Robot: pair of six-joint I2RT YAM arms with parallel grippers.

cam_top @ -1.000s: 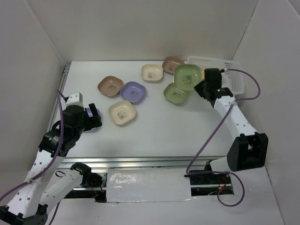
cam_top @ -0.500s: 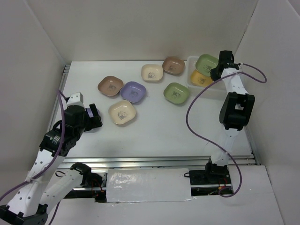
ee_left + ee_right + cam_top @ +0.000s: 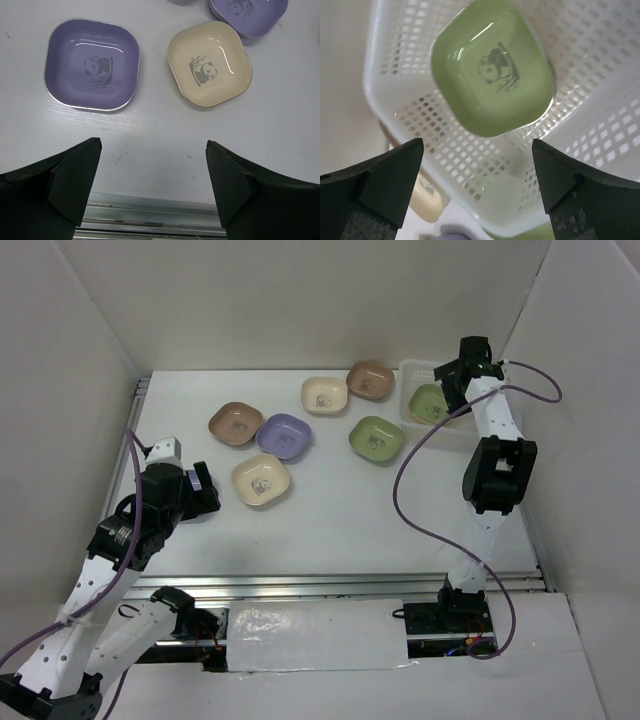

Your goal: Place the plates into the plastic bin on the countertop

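1. At the left end of the countertop (image 3: 340, 510), our left pincer (image 3: 152, 147) hovers with its jaws wide apart and empty, just as it did a second ago. A lilac plate (image 3: 91, 64) lies ahead of one finger and a cream plate (image 3: 209, 63) ahead of the other.
2. Between the two pincers, five more plates wait untouched on the surface, among them a brown plate (image 3: 235, 423) and a green plate (image 3: 377, 438).
3. Further right, our right pincer (image 3: 477, 145) has just let go. A second ago it was clamped on a green dish over the table. Now its jaws stand apart above the plastic bin (image 3: 455, 145), and that green dish (image 3: 492, 70) lies inside, directly beneath the fingers. We judge one more plate delivered and seven still to move.
4. The orange plate seen in the bin half a second ago is now covered by the green dish. From above, the left arm hides the lilac plate nearest it, and the right arm cuts off part of the bin. We cannot tell whether the green dish sits flat or tilted.
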